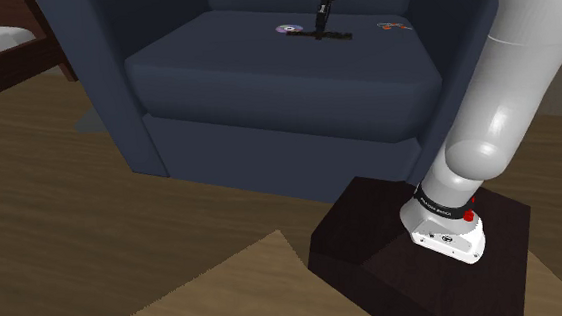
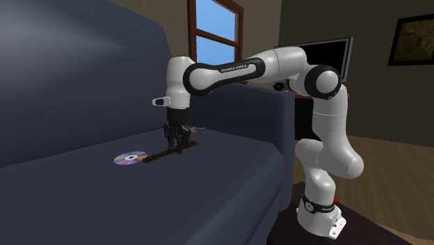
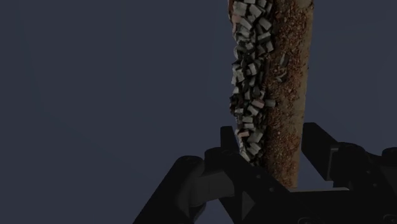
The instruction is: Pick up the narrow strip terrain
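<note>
The narrow strip terrain (image 1: 334, 36) rested on the sofa seat (image 1: 254, 78), near the top centre of the shoulder view, its length running across the cushion. I had the gripper (image 1: 320, 26) straddling its narrow width, which I judged the only span that fits. The fingers (image 3: 229, 149) pressed both long edges, clasping it. A shiny disc (image 1: 287, 28) sat just beside, untouched.

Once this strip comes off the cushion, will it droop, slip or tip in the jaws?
The strip looks stiff: it lies straight, so droop seems unlikely. The gripper spans it near mid-length, so it should tip little. Its rubbly, gritty surface probably resists slipping.
</note>
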Available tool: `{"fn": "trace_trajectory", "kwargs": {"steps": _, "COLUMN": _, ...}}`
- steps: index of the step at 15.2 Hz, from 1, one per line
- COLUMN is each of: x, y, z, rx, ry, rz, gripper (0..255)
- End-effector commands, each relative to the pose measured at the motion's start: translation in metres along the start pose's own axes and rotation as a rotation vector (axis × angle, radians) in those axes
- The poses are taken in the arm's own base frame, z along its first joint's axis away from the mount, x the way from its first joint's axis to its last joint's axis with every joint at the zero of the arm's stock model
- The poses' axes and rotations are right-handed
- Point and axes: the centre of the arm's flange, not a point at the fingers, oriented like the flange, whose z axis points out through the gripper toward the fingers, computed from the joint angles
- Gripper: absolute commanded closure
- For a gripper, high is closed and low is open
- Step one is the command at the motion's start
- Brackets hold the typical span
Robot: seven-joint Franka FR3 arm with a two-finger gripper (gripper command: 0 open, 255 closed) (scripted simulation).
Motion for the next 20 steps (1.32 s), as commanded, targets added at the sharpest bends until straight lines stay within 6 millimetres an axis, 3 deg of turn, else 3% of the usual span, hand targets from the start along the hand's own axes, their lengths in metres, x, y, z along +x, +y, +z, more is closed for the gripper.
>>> {"fn": "trace_trajectory", "kwargs": {"steps": 1, "x": 0.0, "y": 0.0, "z": 0.0, "rx": 0.001, "ry": -0.001, "rz": 0.0, "gripper": 255}}
{"fn": "trace_trajectory", "kwargs": {"steps": 3, "x": 0.0, "y": 0.0, "z": 0.0, "rx": 0.001, "ry": -0.001, "rz": 0.0, "gripper": 255}}
{"fn": "trace_trajectory", "kwargs": {"steps": 18, "x": 0.008, "y": 0.003, "z": -0.078, "rx": 0.001, "ry": -0.001, "rz": 0.0, "gripper": 255}}
{"fn": "trace_trajectory", "kwargs": {"steps": 20, "x": 0.008, "y": 0.003, "z": -0.079, "rx": 0.001, "ry": -0.001, "rz": 0.0, "gripper": 255}}
